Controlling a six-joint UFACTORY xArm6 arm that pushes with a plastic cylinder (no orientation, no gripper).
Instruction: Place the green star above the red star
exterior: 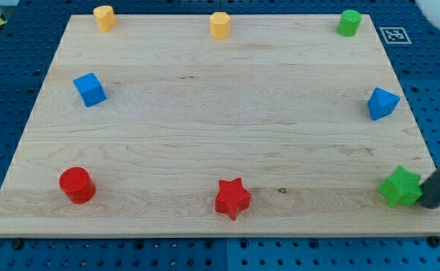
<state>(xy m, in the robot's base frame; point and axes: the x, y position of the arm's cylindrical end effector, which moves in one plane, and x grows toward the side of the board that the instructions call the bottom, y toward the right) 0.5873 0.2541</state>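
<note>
The green star lies near the board's bottom right corner. My tip is at the view's right edge, touching the green star's right side. The red star lies at the bottom middle of the board, far to the left of the green star. Only the rod's lower part shows; part of the arm above it is a blur at the view's top right corner.
The wooden board carries a red cylinder at the bottom left, a blue cube at the left, two yellow blocks along the top, a green cylinder at the top right and a blue block at the right.
</note>
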